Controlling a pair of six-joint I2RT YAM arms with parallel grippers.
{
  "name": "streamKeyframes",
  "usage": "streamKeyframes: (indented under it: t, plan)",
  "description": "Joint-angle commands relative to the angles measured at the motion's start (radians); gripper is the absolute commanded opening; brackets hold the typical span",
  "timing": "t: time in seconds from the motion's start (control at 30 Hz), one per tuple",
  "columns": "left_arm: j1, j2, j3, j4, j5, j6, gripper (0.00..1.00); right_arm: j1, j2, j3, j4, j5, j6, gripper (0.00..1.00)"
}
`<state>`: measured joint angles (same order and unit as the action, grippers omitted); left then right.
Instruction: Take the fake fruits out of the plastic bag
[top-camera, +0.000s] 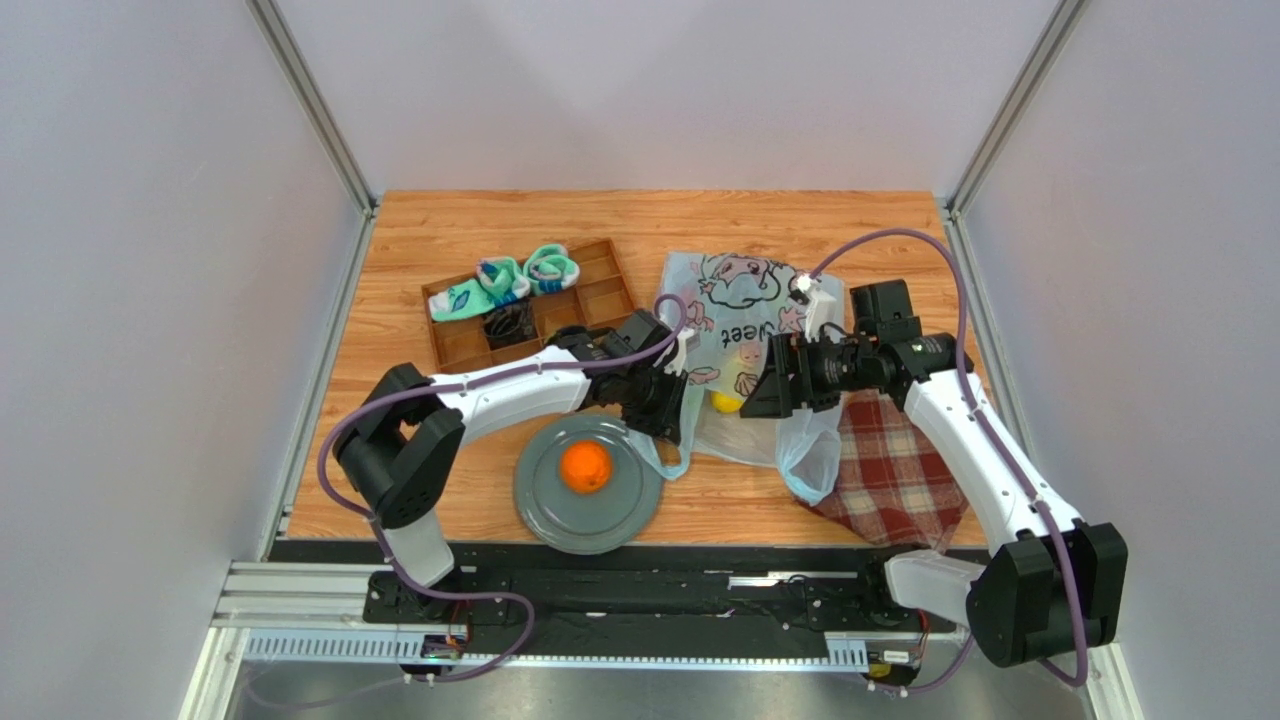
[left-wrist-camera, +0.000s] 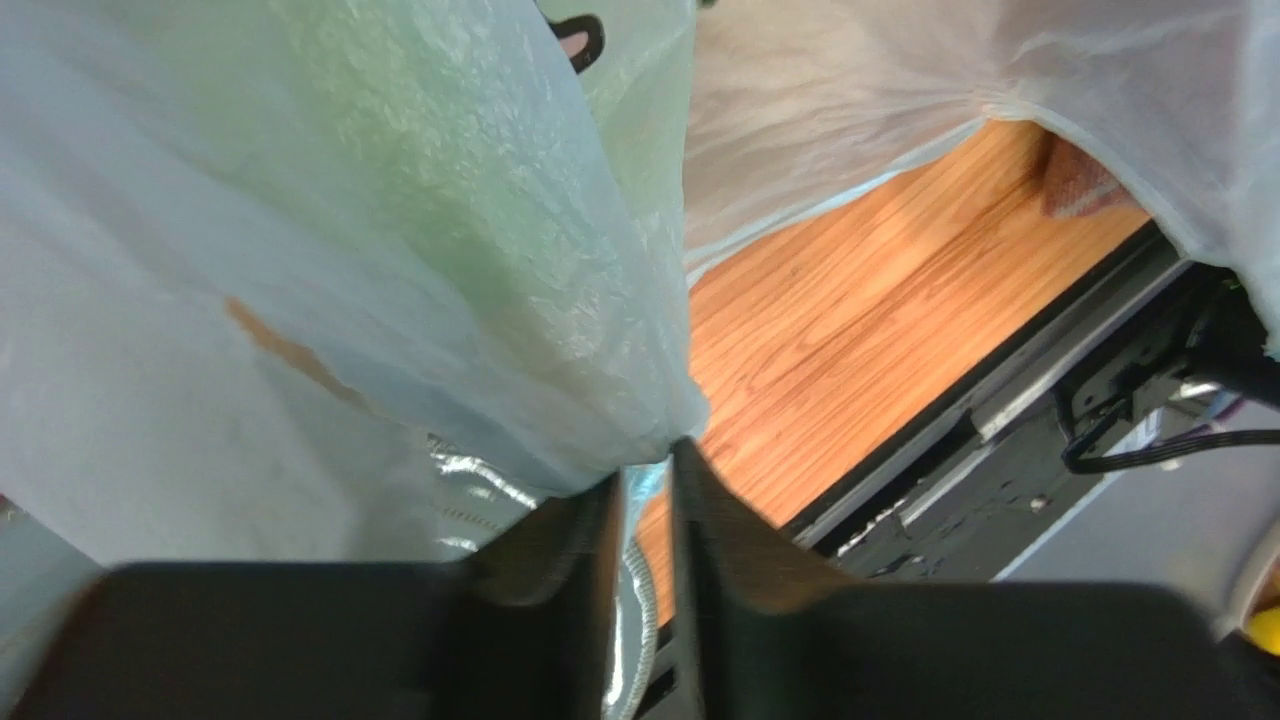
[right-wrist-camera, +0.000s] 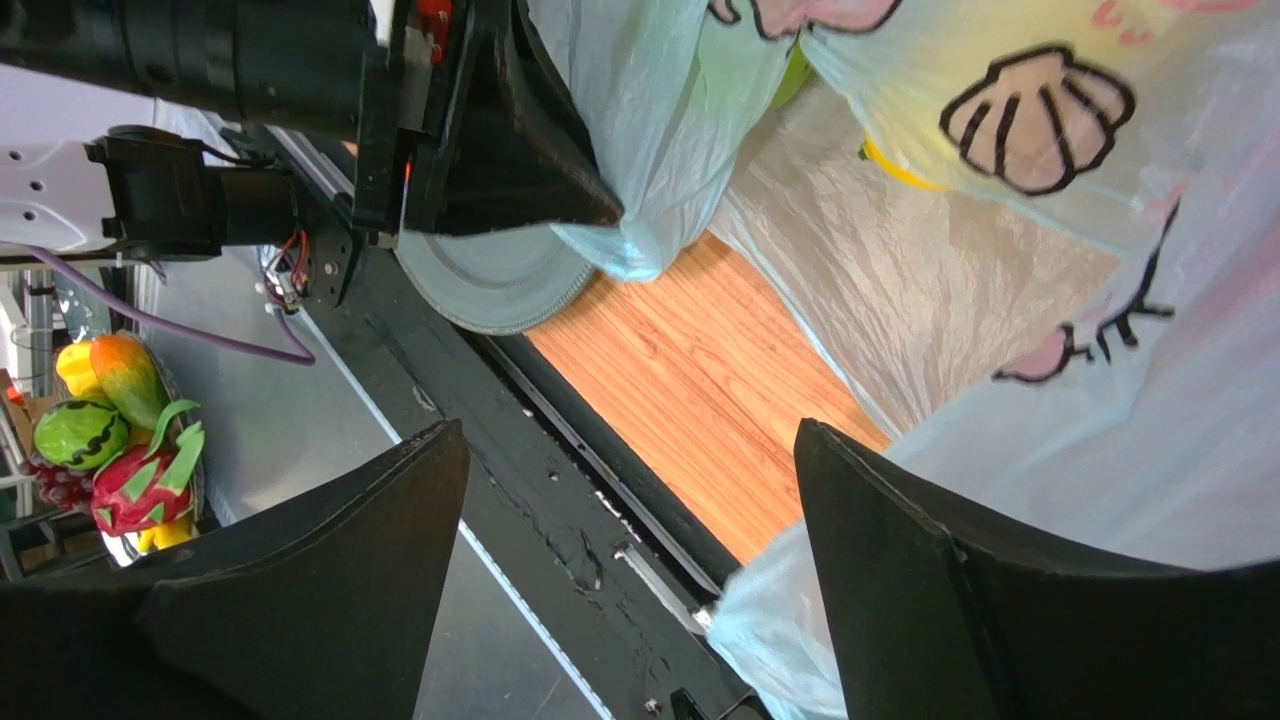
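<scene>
We reach both arms inward from either side, elbows bent, so that our wrists face each other, our left gripper (left-wrist-camera: 649, 468) pinching its fingers nearly together on a fold of the plastic bag (left-wrist-camera: 451, 270) and our right gripper (right-wrist-camera: 628, 450) holding its two fingers spread wide apart.

White arm links (top-camera: 504, 393), black joints (top-camera: 413, 465), lilac cables (top-camera: 887, 231), left hand (left-wrist-camera: 646, 503) and right hand (right-wrist-camera: 631, 450) with black wedge fingers (right-wrist-camera: 323, 600)

Orange (top-camera: 586, 468) on plate (top-camera: 541, 507), bag (top-camera: 736, 308) right of plate, tray (top-camera: 598, 275) behind, cloth (top-camera: 894, 473) far right
</scene>
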<state>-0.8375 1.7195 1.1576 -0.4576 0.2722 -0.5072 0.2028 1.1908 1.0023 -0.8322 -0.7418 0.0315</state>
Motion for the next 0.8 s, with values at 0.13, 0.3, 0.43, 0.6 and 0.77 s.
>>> streamKeyframes:
  t: [0.13,0.3,0.43,0.6,0.77]
  plan:
    - [0.092,-0.108,0.07,0.172,0.189,-0.022,0.0,0.189,0.032,-0.025,0.037,0.111,-0.234,0.77]
    - [0.19,-0.219,0.03,0.151,0.26,0.039,0.0,0.231,0.167,0.061,0.125,0.231,-0.185,0.68]
    - [0.27,-0.297,-0.035,0.178,0.32,0.021,0.0,0.239,0.269,0.165,0.146,0.306,-0.185,0.61]
    - [0.33,-0.308,-0.079,0.229,0.378,-0.004,0.0,0.257,0.407,0.257,0.159,0.315,-0.232,0.58]
    - [0.35,-0.293,-0.079,0.275,0.392,-0.04,0.0,0.333,0.51,0.344,0.183,0.39,-0.191,0.74]
